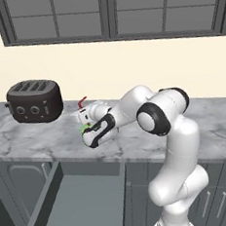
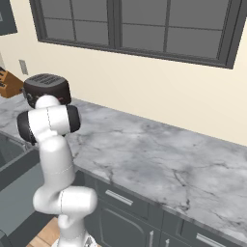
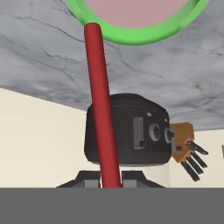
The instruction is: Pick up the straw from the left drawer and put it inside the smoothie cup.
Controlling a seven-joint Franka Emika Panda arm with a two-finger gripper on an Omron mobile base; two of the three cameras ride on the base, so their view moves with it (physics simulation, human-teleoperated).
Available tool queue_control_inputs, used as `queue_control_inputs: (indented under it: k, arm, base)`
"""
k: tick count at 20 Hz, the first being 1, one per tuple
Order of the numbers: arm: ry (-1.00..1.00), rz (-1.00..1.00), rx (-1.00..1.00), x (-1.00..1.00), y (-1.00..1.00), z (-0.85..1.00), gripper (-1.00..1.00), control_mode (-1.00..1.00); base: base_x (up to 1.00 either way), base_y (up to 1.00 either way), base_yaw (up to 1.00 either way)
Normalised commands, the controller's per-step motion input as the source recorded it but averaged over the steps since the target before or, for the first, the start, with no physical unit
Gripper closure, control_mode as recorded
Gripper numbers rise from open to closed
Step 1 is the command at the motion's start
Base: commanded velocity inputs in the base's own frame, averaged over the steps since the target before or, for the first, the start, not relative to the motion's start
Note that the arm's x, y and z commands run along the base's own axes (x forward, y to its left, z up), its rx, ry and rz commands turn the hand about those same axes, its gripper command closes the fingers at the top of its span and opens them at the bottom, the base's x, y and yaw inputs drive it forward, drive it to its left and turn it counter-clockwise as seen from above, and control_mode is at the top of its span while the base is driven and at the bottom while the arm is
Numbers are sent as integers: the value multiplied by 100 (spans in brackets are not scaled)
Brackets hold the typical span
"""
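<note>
Grey-veined marble counter (image 1: 48, 136) bearing black toaster (image 1: 34, 100) and green smoothie cup (image 1: 85, 128).

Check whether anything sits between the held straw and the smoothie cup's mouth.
Nothing visible does. In the hand view the straw runs from the tool straight to the smoothie cup rim; the toaster lies off the path.

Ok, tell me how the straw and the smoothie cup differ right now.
The straw is red, thin and stick-like; the smoothie cup has a wide round green rim around pink smoothie. The straw sits between the gripper fingertips and ends at the cup's rim, while the cup is not gripped.
</note>
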Motion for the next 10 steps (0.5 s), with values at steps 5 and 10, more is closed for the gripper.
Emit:
queue_control_inputs:
  k: [5, 10]
  arm:
    - [-1, 0, 0, -20, -1, 0, 100, -100]
    - [-2, 0, 0, -11, 0, 0, 100, -100]
  base:
    - [0, 0, 0]
    - [0, 0, 0]
